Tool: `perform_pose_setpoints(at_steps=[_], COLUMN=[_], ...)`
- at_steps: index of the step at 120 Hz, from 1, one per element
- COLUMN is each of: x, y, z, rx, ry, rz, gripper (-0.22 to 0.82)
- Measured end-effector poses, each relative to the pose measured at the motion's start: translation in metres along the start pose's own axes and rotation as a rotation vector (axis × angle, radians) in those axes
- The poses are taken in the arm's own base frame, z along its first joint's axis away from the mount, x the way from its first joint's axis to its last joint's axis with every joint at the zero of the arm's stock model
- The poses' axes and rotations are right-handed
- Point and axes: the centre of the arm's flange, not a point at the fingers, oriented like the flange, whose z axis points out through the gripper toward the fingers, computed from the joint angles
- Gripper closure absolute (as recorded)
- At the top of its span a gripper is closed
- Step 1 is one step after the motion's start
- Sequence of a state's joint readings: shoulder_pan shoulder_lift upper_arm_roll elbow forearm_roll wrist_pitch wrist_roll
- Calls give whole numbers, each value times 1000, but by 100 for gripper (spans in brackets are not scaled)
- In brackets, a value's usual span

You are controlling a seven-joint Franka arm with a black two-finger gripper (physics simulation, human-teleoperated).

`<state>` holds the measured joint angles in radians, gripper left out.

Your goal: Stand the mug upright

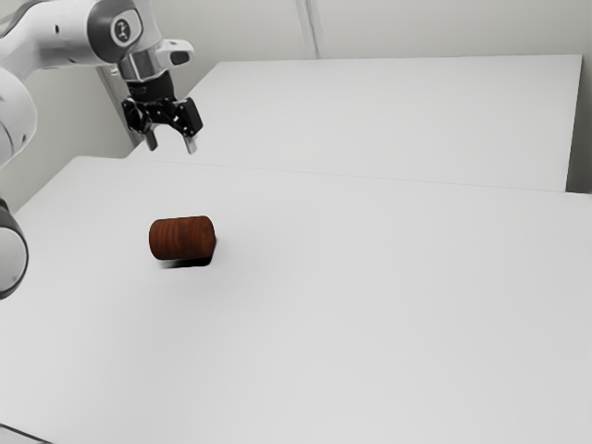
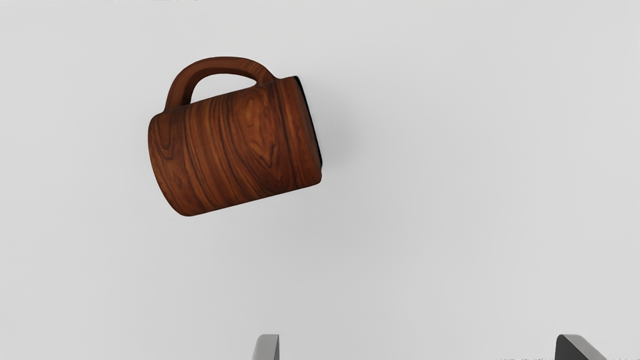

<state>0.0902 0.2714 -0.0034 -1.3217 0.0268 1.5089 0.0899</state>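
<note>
Grey fingers (image 2: 266,347) of the tool (image 1: 172,146), wide apart, higher than a sideways, wood-grained, loop-handled cylindrical mug (image 2: 235,150)

A broad, smooth, white tabletop (image 1: 370,324) spreads across the exterior view. Beyond its far edge lies a second flat, white, four-cornered surface (image 1: 388,120). Behind that stands a plain, pale grey wall (image 1: 444,28) with a narrow, upright, grey strip (image 1: 313,28) on it. Another plain grey wall (image 1: 65,111) stands at the exterior view's left. A thin, dark line (image 1: 26,434) slants across the lower left corner.
</note>
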Motion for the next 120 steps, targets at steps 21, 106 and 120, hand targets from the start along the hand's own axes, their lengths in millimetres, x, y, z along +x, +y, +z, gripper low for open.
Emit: perform_pose_setpoints(at_steps=[21,106,120], x=[-1,-70,-50], y=[12,-181,-185], z=[-5,152,174], rx=[-21,-526,-592], ry=[8,184,237], rz=[41,-229,-198], gripper=[0,0,0])
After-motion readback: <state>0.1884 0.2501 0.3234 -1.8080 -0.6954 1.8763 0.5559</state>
